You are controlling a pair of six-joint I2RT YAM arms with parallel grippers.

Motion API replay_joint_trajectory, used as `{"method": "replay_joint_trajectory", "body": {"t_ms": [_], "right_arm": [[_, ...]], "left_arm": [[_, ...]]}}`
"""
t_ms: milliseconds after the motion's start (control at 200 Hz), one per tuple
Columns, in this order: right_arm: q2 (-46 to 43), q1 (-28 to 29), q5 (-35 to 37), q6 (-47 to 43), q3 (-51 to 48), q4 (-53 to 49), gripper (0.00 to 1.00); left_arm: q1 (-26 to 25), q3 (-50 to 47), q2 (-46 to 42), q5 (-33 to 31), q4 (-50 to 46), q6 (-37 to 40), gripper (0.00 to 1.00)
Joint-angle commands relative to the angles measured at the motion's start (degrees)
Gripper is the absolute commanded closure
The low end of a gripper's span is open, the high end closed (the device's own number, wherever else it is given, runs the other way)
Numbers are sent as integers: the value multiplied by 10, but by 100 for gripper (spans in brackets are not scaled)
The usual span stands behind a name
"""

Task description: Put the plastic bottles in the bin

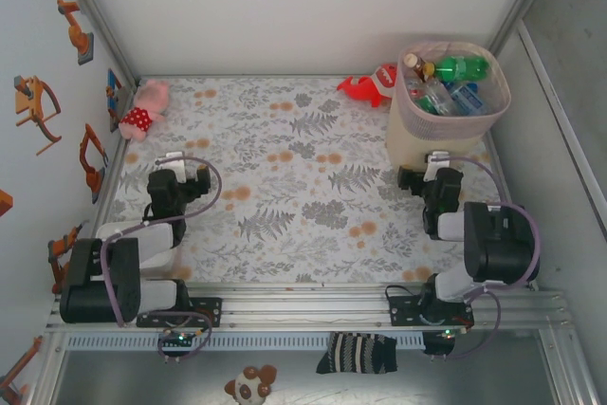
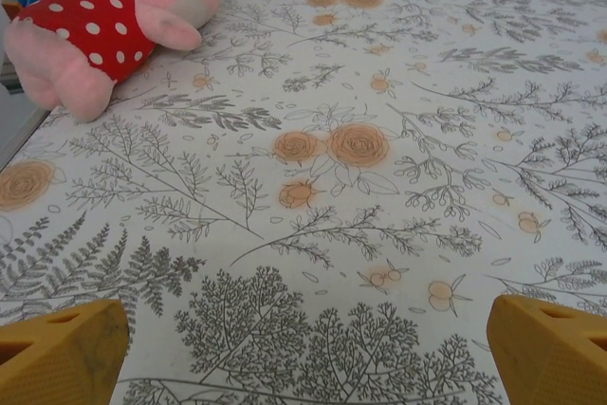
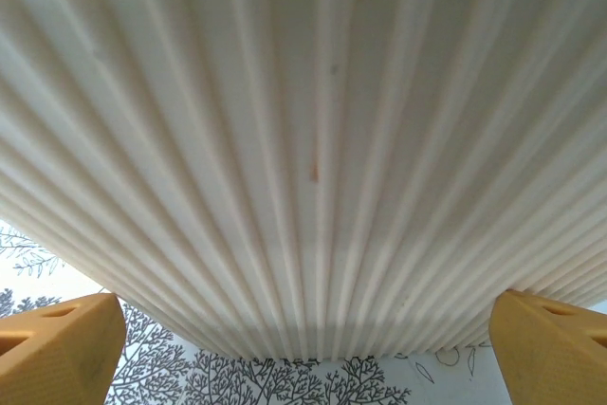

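floral table, bottles piled in the bin at upper right

a white cloth (image 1: 303, 187) printed with grey ferns and orange blooms covers the table, walled in by pale panels. at the upper left of the top view a pink plush toy (image 1: 147, 106) in a red dotted dress lies against the wall. below it the left gripper (image 1: 180, 160) hangs over the cloth; its wrist view shows the yellow fingers (image 2: 57, 353) at the two lower corners, jaws spread wide over bare print. near the upper middle a red toy (image 1: 365, 87) lies just left of the bin (image 1: 417, 144). the bin is a tall cream tub with a pink bag folded over its rim. the plastic bottles (image 1: 446, 92) sit heaped inside it: a green one (image 1: 462, 68) across the top, clear ones with blue labels under it, a brownish one at the left rim. the right gripper (image 1: 436, 160) sits just below the bin, jaws wide, facing its ribbed cream wall (image 3: 313, 139) close up and gripping nothing.
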Motion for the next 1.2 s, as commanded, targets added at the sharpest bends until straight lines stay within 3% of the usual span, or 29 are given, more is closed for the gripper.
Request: {"method": "replay_joint_trajectory", "body": {"t_ms": [0, 255, 295, 1192], "right_arm": [[5, 4, 0, -2, 15, 41, 2], [5, 4, 6, 1, 33, 8, 1], [5, 4, 6, 1, 33, 7, 1], [7, 3, 4, 3, 40, -3, 1]], "left_arm": [[22, 11, 30, 76, 77, -1, 3], [45, 31, 131, 178, 137, 7, 3], [47, 45, 131, 189, 103, 9, 3], [43, 47, 125, 173, 91, 11, 3]]}}
